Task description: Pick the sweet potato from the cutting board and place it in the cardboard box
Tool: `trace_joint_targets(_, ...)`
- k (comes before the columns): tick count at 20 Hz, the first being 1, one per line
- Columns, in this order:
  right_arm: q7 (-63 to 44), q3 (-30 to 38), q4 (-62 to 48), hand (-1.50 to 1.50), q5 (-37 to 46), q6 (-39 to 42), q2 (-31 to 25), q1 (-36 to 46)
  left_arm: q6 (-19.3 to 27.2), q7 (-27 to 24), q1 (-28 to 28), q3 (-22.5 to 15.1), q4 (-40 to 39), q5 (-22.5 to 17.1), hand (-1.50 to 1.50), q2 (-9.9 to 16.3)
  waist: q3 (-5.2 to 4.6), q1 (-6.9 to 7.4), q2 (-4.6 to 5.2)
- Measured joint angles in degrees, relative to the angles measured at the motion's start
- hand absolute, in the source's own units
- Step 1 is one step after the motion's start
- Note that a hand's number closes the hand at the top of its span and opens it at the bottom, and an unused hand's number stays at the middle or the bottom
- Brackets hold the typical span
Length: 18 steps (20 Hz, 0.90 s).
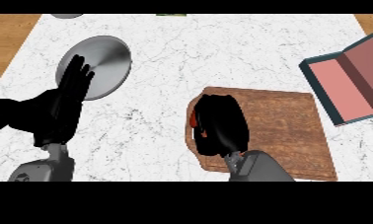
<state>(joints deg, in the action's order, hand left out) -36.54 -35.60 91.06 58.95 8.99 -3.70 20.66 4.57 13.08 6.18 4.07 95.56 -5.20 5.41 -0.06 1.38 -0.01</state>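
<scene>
Marble desk (218, 50) carried a wooden board (284, 124) at lower right, and the right hand (220, 124) lay over the board's left end. Its fingers were curled down round the sweet potato (192, 119), of which only a thin orange-red edge showed at the hand's left side, still at the board. Box (348, 82), with a dark teal rim and pink inside, sat at the desk's right edge, apart from the board's upper right corner. Left hand (62, 104) showed at the left, fingers straight and together, pointing up, overlapping the lower left of a round grey plate (98, 65). Wood showed past the desk's upper corners.
</scene>
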Motion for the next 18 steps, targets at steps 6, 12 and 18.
trace_joint_targets(6,-2.2,-3.0,8.3,1.50,2.4,7.6,1.7,4.6,0.5,-0.5,0.9,1.0,-1.0,-0.3,0.00,-0.1,0.03,-1.07,-0.09)
trace_joint_targets(12,-11.2,0.2,17.6,1.50,3.5,5.3,3.2,7.8,0.3,-0.8,0.3,1.5,-1.1,-0.4,0.00,0.2,0.04,-1.36,-0.21)
trace_joint_targets(18,-15.9,8.5,22.0,1.50,7.0,5.1,2.4,11.9,0.6,0.0,0.8,1.4,-0.6,-0.3,0.00,0.2,0.04,-1.51,-0.16)
